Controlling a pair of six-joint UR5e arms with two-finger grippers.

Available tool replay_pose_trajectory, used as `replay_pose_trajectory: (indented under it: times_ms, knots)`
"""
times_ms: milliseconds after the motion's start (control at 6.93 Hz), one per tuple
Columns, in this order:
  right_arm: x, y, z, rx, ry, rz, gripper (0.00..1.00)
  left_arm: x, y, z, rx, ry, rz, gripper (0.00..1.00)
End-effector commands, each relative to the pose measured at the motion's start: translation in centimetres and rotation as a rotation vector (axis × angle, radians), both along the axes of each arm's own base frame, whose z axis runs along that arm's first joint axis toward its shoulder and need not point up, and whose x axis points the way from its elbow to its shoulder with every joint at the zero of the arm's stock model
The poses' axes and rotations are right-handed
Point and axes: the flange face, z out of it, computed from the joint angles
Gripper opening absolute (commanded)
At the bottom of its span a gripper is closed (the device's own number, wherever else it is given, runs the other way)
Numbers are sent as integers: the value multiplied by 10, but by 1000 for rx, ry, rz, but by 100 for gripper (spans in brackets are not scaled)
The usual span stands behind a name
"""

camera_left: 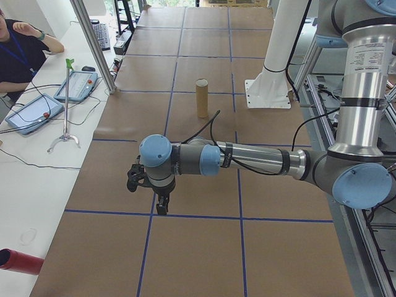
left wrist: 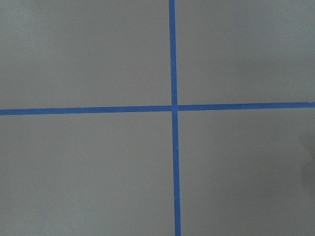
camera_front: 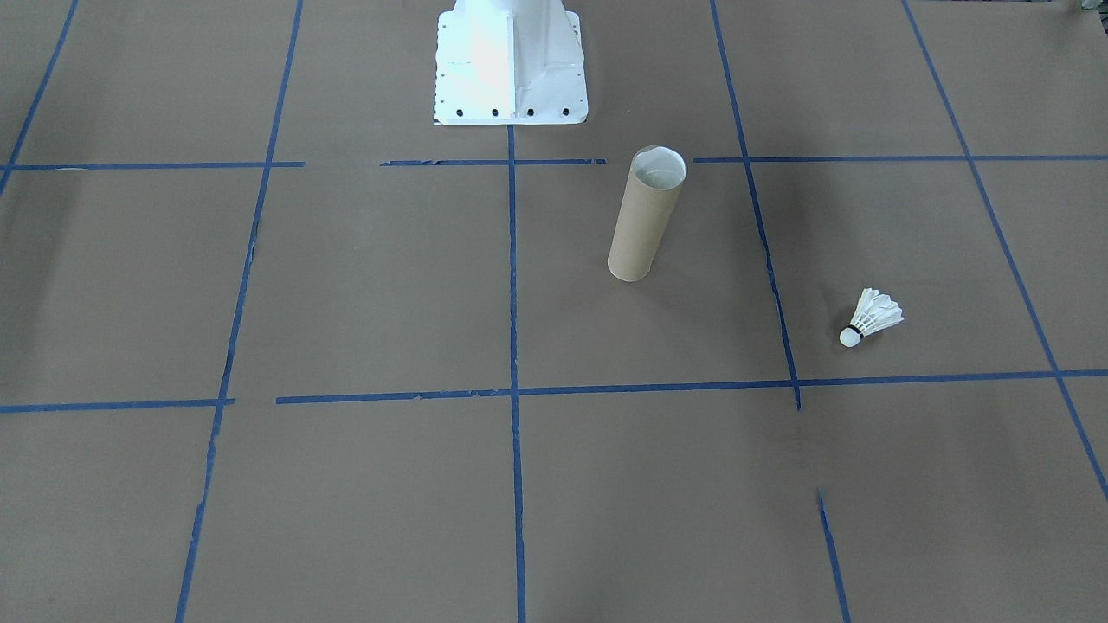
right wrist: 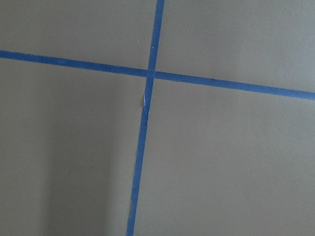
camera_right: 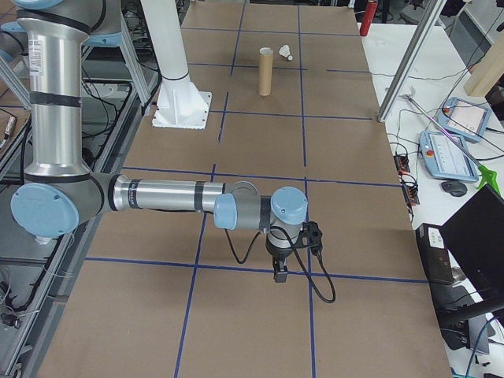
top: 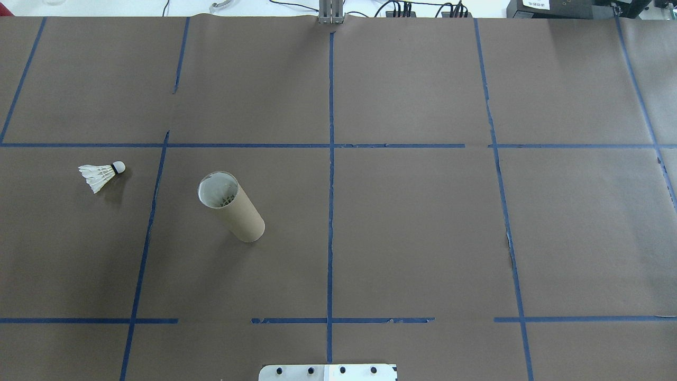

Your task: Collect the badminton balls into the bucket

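While both arms hang parked at the table's far ends, the shuttlecock [top: 102, 175] lies on its side, well apart from the upright bucket [top: 231, 206]. Only the side views show the left gripper [camera_left: 162, 206] and right gripper [camera_right: 279, 272]; spread or closed, I cannot tell. The overhead view alone seems to show feathers inside.

Matt cardboard bucket [top: 232, 208] (feather shuttlecock [top: 100, 174])

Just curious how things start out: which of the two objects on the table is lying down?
The white shuttlecock lies on its side; the brown cardboard tube stands upright, open end up.
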Motion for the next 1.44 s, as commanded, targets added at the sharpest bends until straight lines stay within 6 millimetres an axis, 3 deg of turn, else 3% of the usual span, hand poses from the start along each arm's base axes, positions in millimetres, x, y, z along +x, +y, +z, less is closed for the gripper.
replay_pose_trajectory:
  times_ms: [0, 289, 433, 722, 1010, 1299]
  knots:
    - [0, 0, 0, 0, 0, 0, 100, 1, -1, -8, 22, -4, 4, 100]
    - [0, 0, 0, 0, 0, 0, 100, 11, -3, -11, 25, -7, 23, 100]
    - [0, 0, 0, 0, 0, 0, 100, 37, -14, -20, 36, -15, 67, 100]
    - [0, 0, 0, 0, 0, 0, 100, 42, -58, -56, 118, -15, 73, 100]
    - [0, 0, 0, 0, 0, 0, 100, 44, -88, -69, 259, -11, 73, 100]
    - [0, 0, 0, 0, 0, 0, 100, 46, -72, -53, 203, 52, -152, 100]
